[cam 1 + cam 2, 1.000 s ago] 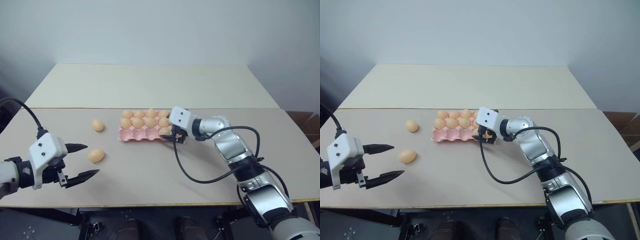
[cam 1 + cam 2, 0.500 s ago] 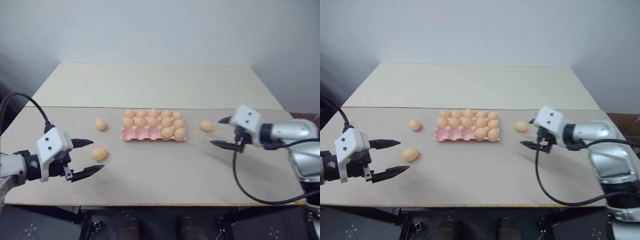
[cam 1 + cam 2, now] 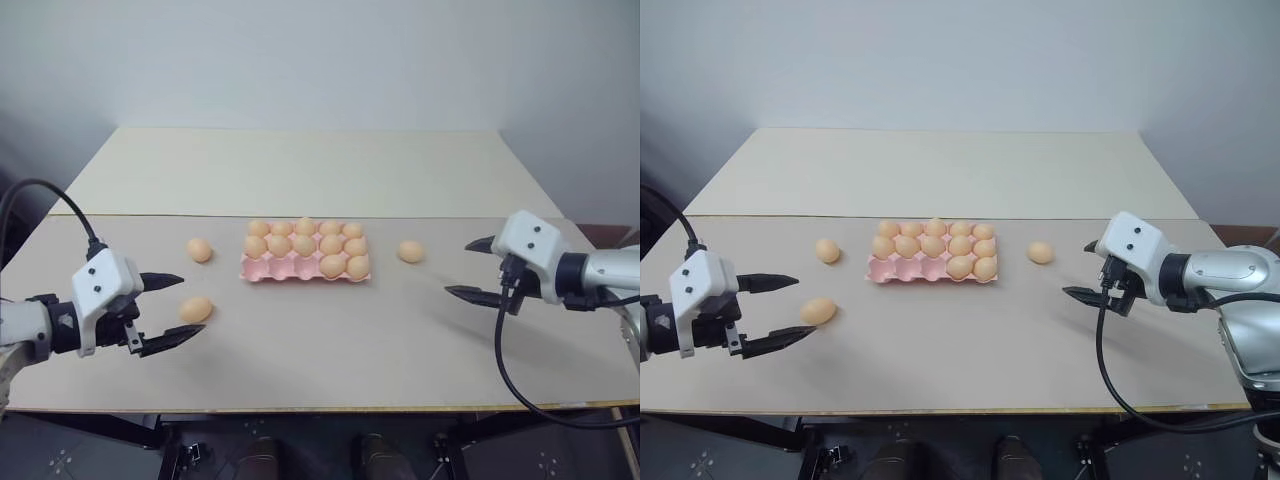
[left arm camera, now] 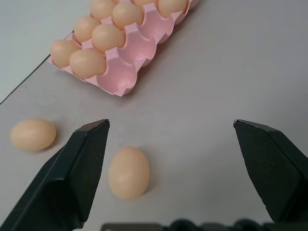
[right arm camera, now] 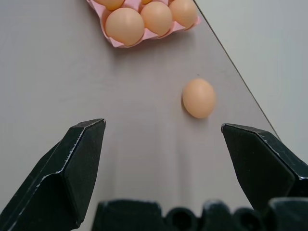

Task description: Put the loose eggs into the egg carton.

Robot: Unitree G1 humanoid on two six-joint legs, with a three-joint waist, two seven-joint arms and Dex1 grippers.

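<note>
Pale grey tabletop (image 3: 330, 350) fills most of what I see from the head camera, with a second, cream-coloured table (image 3: 300, 170) butted against its far edge and a plain wall behind that. Nearest to me on my left, the left gripper (image 3: 172, 311) hangs low over the table with its two black fingers spread wide and nothing between them; through its wrist camera I see one loose egg (image 4: 128, 172) lying just ahead of the fingers, close to one of them but not touching. On my right, the right gripper (image 3: 478, 268) is likewise spread open and empty, pointing in toward the middle of the table. A little further out sit the other eggs: one (image 3: 199, 250) to the left of the carton, and one (image 3: 411, 251) to its right, between the carton and the right gripper. The egg carton (image 3: 305, 266) rests near the middle of the grey table, close to the seam with the cream table; its back two rows are full, and the front row holds two eggs at its right end while the left cells stand empty.
</note>
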